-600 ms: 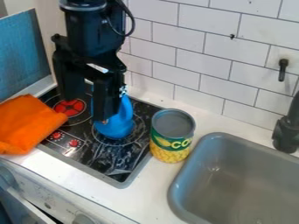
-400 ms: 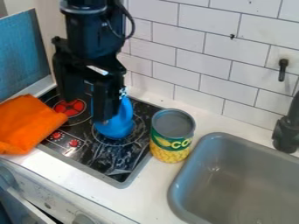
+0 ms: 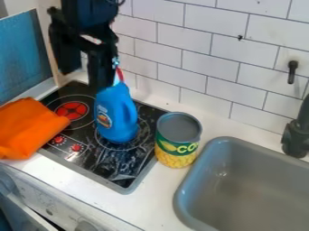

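Gripper (image 3: 83, 80) above stove (image 3: 64, 152), fingers wide apart, nothing seen between them. Bottle (image 3: 116, 118) upright on stove, its top beside one finger; contact, cannot tell. Risk, my judgement: a sideways swing could catch that narrow top and tip bottle, perhaps into can (image 3: 178, 140), which stands near.

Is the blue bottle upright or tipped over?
Upright: the blue bottle stands with its base on the black stovetop and its neck pointing up.
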Controlling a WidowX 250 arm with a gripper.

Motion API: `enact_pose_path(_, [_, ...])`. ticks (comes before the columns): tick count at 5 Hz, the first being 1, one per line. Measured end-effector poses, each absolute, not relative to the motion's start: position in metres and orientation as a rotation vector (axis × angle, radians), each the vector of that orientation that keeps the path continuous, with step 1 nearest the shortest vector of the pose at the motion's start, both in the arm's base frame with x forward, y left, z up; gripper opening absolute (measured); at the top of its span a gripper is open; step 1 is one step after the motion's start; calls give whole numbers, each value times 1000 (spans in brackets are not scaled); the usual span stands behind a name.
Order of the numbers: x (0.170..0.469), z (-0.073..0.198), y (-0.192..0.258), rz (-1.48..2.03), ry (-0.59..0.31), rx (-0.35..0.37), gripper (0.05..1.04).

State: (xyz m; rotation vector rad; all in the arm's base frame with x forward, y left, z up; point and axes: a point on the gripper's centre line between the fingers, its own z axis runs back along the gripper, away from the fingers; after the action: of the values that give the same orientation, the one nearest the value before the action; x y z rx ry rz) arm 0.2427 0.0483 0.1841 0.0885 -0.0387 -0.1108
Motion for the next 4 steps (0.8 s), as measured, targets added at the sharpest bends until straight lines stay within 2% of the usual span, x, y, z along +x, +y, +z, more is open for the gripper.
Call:
enact_pose_path(2, [281, 189, 76, -75, -77, 90, 1007])
enact_pose_path(4, [292, 182, 76, -72, -56, 76, 1007])
